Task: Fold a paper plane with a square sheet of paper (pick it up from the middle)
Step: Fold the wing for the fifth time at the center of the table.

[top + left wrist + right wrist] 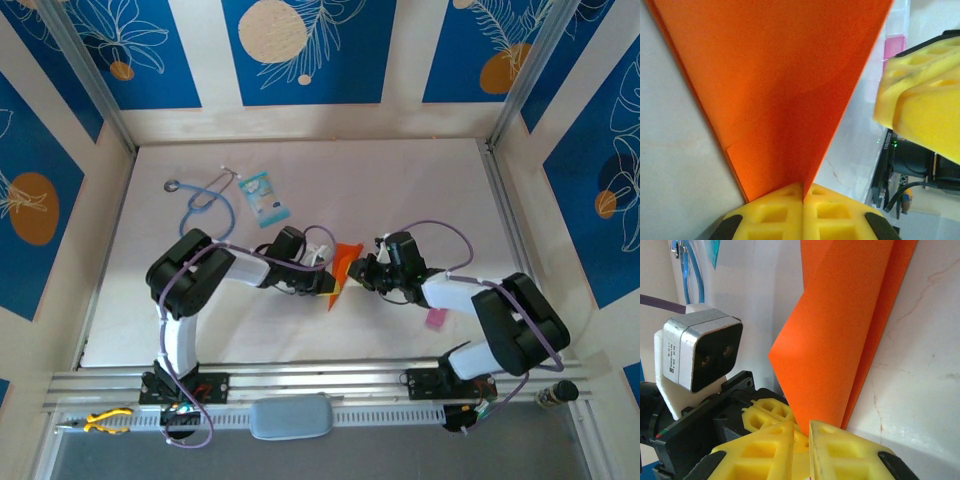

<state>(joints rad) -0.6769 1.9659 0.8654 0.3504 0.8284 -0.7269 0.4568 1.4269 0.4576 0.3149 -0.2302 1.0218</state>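
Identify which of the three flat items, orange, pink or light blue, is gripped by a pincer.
The orange paper: the left pincer is shut on it, while the pink strip and the light-blue packet lie loose.

Left arm (190, 275) and right arm (515, 320) bent inward; left pincer (802, 195) clamped shut, right pincer (808, 432) facing it, jaws nearly together.

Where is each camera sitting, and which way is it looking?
Top camera: above and behind the arms, looking down at the table; left arm and right arm show, orange paper between them.
Left wrist camera: on the left arm, looking along its left pincer at the paper; yellow fingers show.
Right wrist camera: on the right arm, looking along its right pincer at the paper.
Shared: both wrist views show the paper and the other arm's pincer.
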